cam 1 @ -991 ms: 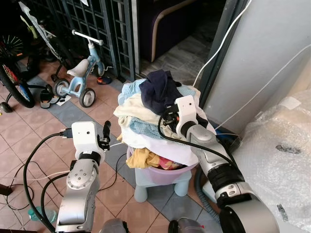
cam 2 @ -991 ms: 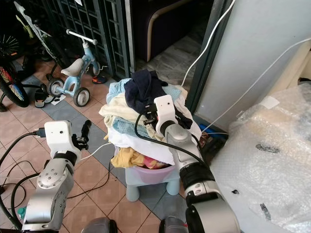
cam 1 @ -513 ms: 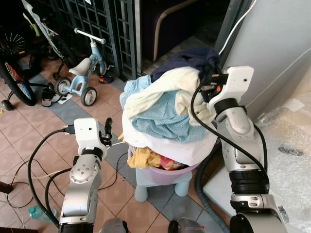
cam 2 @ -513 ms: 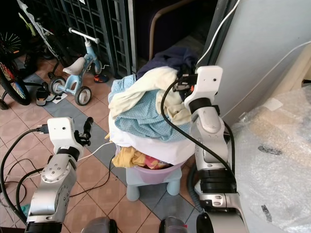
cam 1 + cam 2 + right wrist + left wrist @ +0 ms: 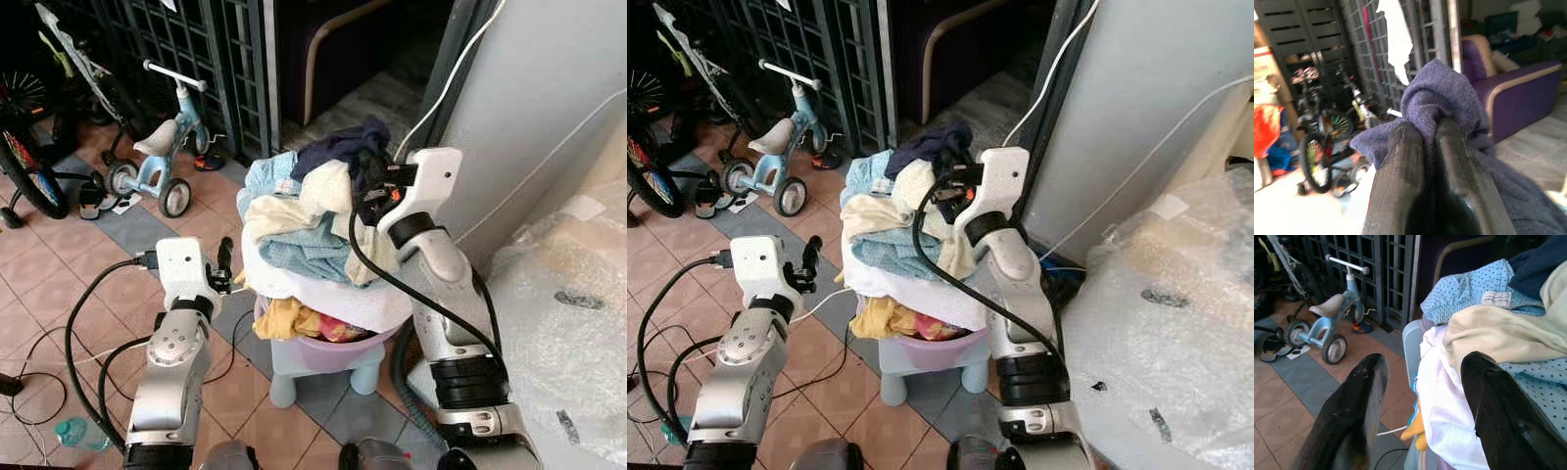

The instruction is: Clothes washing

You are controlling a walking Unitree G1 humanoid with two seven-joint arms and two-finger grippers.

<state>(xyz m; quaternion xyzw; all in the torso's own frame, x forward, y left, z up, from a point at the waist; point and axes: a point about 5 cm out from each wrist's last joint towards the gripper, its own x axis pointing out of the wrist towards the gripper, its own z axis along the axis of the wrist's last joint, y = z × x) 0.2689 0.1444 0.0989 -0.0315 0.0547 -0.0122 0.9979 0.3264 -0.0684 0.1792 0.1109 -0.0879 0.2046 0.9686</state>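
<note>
— Right gripper (image 5: 1427,161): what has it got?

— Both my fingers are pinched on the dark blue garment (image 5: 338,149), the topmost piece of the laundry heap (image 5: 313,235) in the purple basket (image 5: 328,348) straight ahead. My right arm is the nearer one.

— And your left gripper (image 5: 1422,396)?

— Spread, empty, just beside the heap's left flank.

— Anything in the way?

— A white cable (image 5: 446,88) along the grey wall; the tricycle (image 5: 162,147) stands well apart, beyond.

Terracotta tile floor (image 5: 59,284), dark metal grille (image 5: 211,59), blue tricycle (image 5: 157,147), grey wall (image 5: 549,108).
</note>
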